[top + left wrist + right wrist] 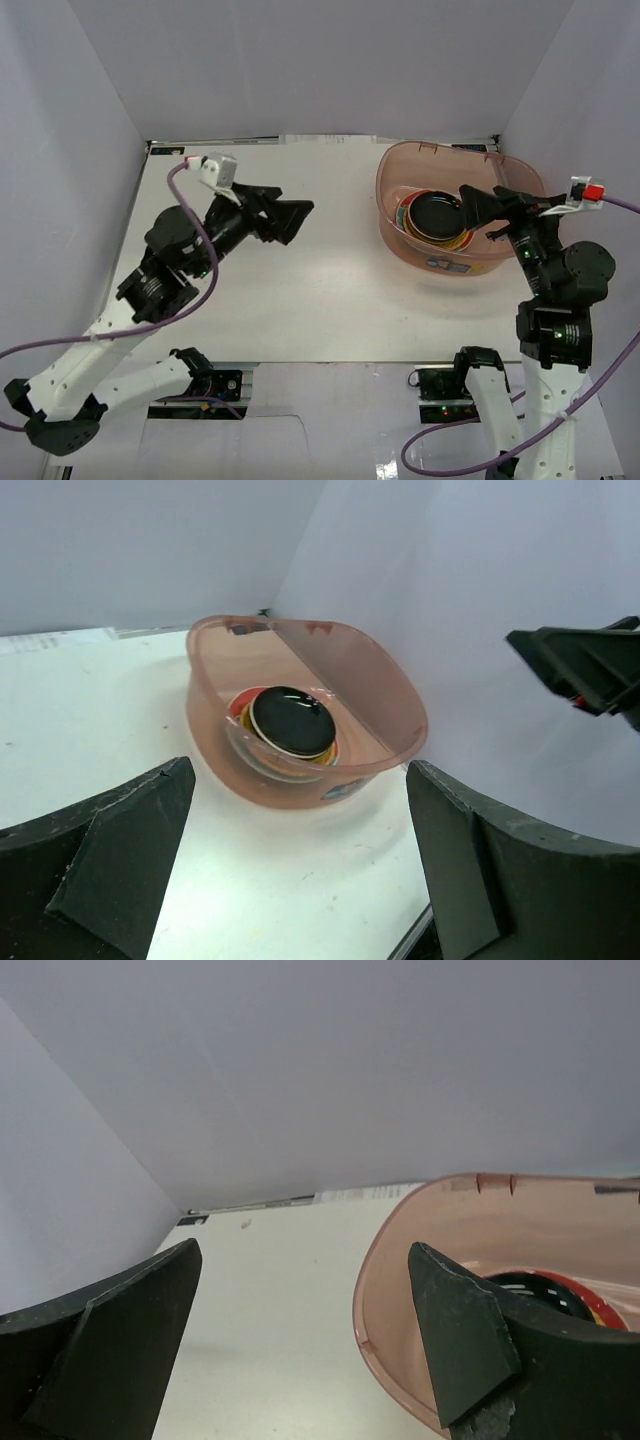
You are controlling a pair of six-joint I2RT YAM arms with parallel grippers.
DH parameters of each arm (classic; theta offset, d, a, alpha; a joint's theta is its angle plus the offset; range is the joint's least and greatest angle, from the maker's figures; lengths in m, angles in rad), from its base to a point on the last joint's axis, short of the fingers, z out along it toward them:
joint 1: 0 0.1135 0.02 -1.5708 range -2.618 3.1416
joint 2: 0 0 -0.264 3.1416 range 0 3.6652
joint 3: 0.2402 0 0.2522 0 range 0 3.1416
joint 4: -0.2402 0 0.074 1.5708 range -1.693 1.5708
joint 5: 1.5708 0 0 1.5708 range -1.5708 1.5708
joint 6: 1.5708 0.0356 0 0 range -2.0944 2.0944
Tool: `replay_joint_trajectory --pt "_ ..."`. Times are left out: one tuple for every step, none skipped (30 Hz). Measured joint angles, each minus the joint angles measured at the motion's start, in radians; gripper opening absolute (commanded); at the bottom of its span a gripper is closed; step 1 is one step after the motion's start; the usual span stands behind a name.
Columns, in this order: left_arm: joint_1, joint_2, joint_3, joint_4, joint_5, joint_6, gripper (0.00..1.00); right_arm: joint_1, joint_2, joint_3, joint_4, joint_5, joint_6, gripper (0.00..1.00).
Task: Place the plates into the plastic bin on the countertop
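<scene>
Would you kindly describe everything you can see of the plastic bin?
The plastic bin is a translucent pinkish-brown oval tub with a rounded rim and a small label on its near wall. It stands upright on the countertop at the far right. Stacked plates lie inside, a black one on top. The right gripper hovers open over its right side.

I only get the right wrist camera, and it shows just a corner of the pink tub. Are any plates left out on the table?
Observer: None that I can see from above on the countertop; the plates sit stacked in the plastic bin.
Operator: What's on top of the pile?
Observer: A black plate, with yellow and red rims peeking out underneath.
Operator: Where's the other arm?
Observer: The left gripper hangs open over the table's left half, holding nothing.
</scene>
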Motion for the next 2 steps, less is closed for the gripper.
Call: replay_joint_trajectory --pt "0.0 -0.051 -0.027 -0.019 -0.019 0.005 0.98 0.0 -0.008 0.008 0.006 0.001 0.0 0.9" --pt "0.0 -0.092 -0.045 -0.039 -0.035 0.008 0.98 0.0 -0.011 0.022 0.012 0.003 0.0 0.9"
